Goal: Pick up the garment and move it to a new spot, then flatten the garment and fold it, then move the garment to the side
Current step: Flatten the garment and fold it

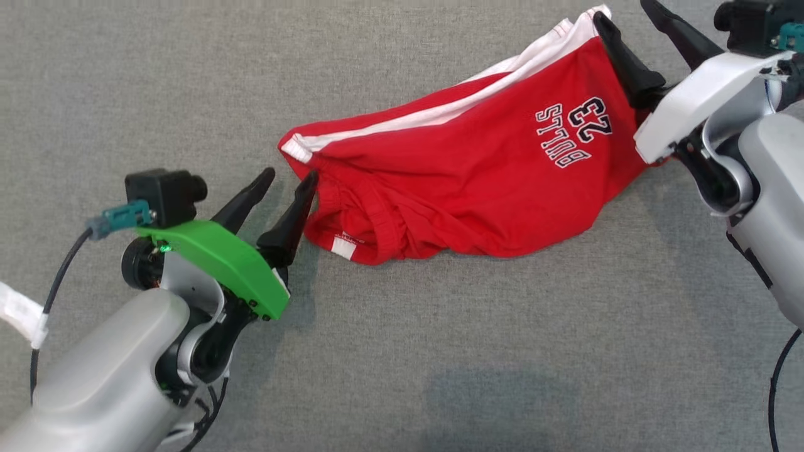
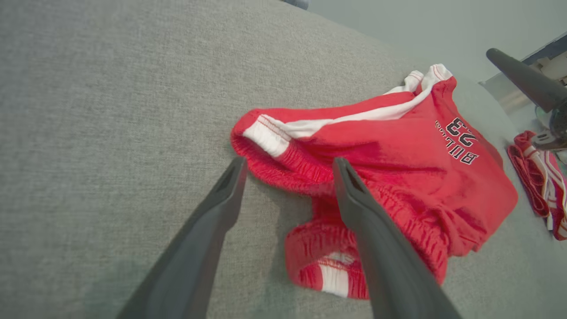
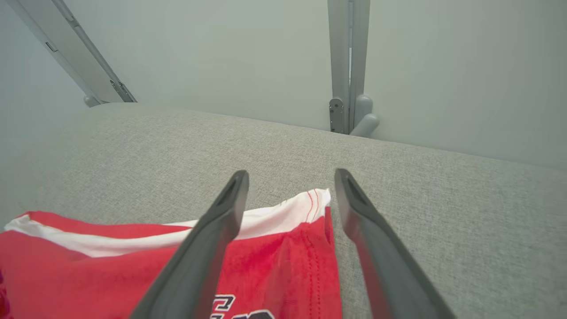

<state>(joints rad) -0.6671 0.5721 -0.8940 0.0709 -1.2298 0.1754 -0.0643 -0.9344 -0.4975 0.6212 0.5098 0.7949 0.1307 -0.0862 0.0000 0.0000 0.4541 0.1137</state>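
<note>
The garment (image 1: 465,169) is a pair of red shorts with white side stripes and "BULLS 23" print, lying rumpled on the grey cloth surface (image 1: 402,351). My left gripper (image 1: 290,177) stands open at the waistband end on the left, its right finger touching the fabric edge. In the left wrist view the left gripper (image 2: 288,165) is spread over the garment's (image 2: 381,146) waistband. My right gripper (image 1: 622,6) is open at the garment's upper right hem corner. From the right wrist, the right gripper (image 3: 290,176) straddles the garment's (image 3: 274,248) white-trimmed corner. Nothing is held.
Another red-and-white cloth (image 2: 538,177) lies past the garment's far end in the left wrist view. Grey metal frame posts (image 3: 347,66) and a pale wall stand beyond the table's far edge.
</note>
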